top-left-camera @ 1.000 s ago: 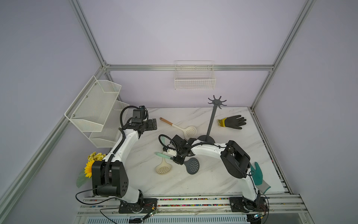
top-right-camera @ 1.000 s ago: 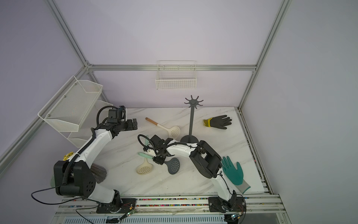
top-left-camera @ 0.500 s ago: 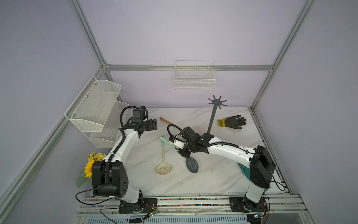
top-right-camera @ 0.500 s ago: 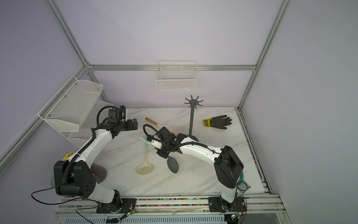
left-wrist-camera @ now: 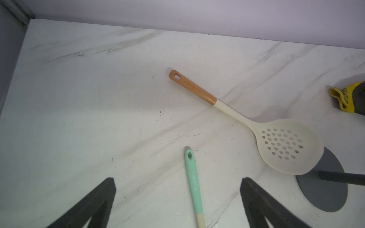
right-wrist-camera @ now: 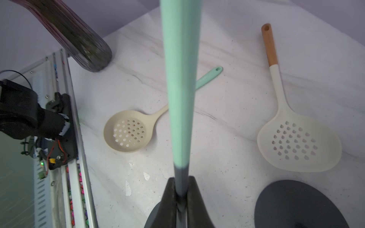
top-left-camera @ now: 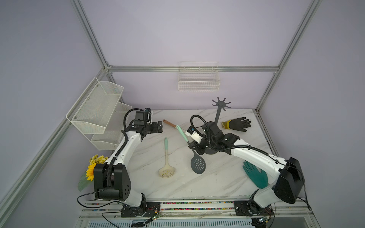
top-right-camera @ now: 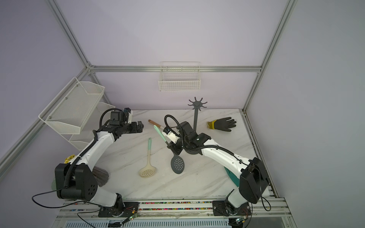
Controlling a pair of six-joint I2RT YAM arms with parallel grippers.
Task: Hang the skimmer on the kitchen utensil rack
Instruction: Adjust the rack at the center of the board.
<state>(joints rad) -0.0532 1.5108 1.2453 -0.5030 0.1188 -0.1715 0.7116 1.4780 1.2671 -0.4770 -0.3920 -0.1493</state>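
My right gripper (top-left-camera: 194, 147) (top-right-camera: 173, 147) (right-wrist-camera: 181, 179) is shut on the dark neck of a grey skimmer (top-left-camera: 198, 164) (top-right-camera: 177, 163). The skimmer's mint handle (right-wrist-camera: 180, 79) slants upward and its perforated head hangs low over the marble. Just behind that arm stands the dark grey kitchen utensil rack (top-left-camera: 218, 116) (top-right-camera: 196, 118). Its hook crown (top-left-camera: 221, 102) carries nothing, and its round base (right-wrist-camera: 296, 203) (left-wrist-camera: 324, 189) lies beside the gripper. My left gripper (top-left-camera: 160, 127) (top-right-camera: 140, 126) (left-wrist-camera: 177, 179) hovers open at the back left, holding nothing.
A beige skimmer with a mint handle (top-left-camera: 166, 171) (right-wrist-camera: 126, 134) lies mid-table. A cream, wood-handled one (left-wrist-camera: 286, 146) (right-wrist-camera: 298, 142) lies against the rack base. There are also a black glove (top-left-camera: 238, 124), a teal glove (top-left-camera: 254, 175), a white mesh shelf (top-left-camera: 96, 110), a wire basket (top-left-camera: 198, 81) and a sunflower (top-left-camera: 92, 169).
My right arm has raised the grey skimmer off the table and carried it back and right, towards the rack, with its elbow swinging out to the right. The left arm has stayed still.
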